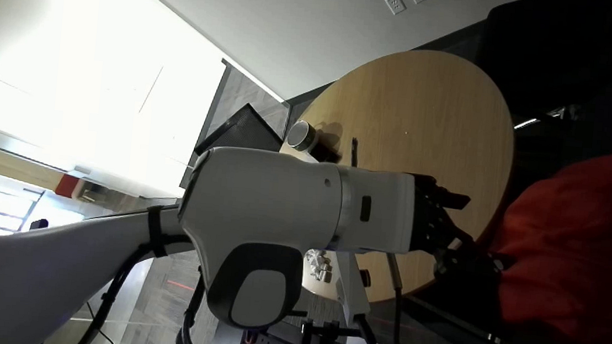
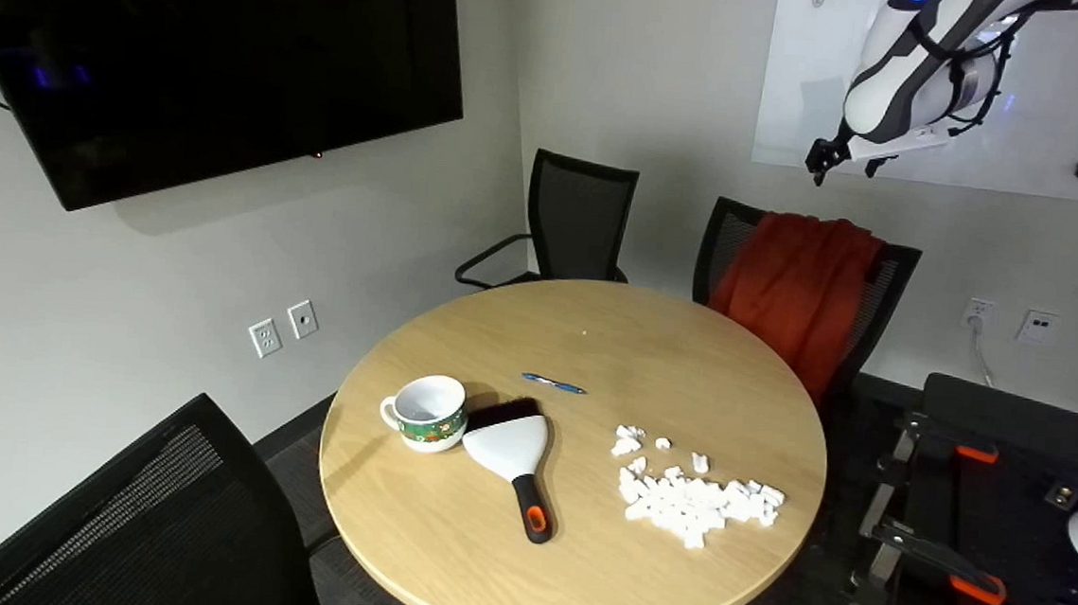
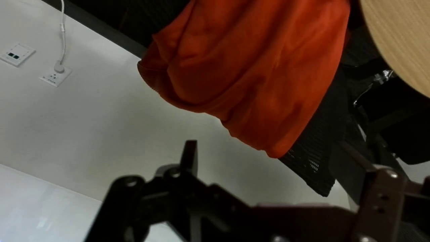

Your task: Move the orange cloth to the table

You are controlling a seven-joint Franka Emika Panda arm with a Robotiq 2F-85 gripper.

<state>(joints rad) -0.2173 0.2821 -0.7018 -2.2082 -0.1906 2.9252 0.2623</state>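
The orange cloth [image 2: 792, 282], draped over a chair back [image 2: 892, 280], upper right of an exterior view, was prob. light, soft & limp, best pinched at its top fold; the tool [image 2: 847, 169], jaws apart, hung higher w/o contact.

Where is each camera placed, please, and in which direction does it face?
In an exterior view: near the arm, image tilted, looking along it towards the claw, orange cloth and table; the arm fills the foreground.
In an exterior view: raised, across the table from the draped chair, looking down towards it; arm and claw show at upper right.
Wrist view: mounted by the claw, facing cloth and wall; of the arm, only the open claw shows, at the bottom.
Both exterior views share table, cloth and arm.
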